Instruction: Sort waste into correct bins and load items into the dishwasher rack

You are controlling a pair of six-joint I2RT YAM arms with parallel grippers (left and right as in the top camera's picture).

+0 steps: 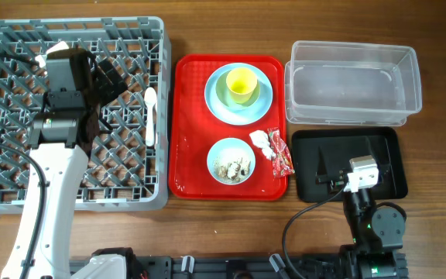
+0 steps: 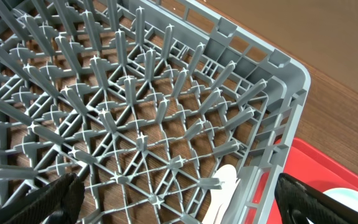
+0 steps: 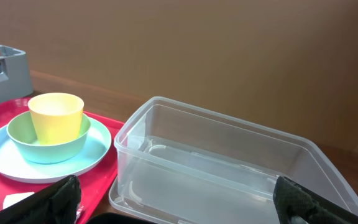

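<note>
The left tool (image 2: 179,205) hangs with its jaws wide apart over the grey lattice rack (image 1: 130,203) at the counter's left edge. A white plastic spoon (image 1: 151,116) lies inside along the rack's right wall. The right tool (image 3: 179,202), likewise spread, hovers over the shallow black tray (image 1: 385,147) beside the clear tub (image 1: 352,53). The glossy red tray (image 1: 192,101) carries a round plate (image 1: 215,101) with a yellow cup (image 1: 241,84), a bowl (image 1: 213,155) of scraps, a crumpled tissue (image 1: 260,140) and a red wrapper (image 1: 282,157).
</note>
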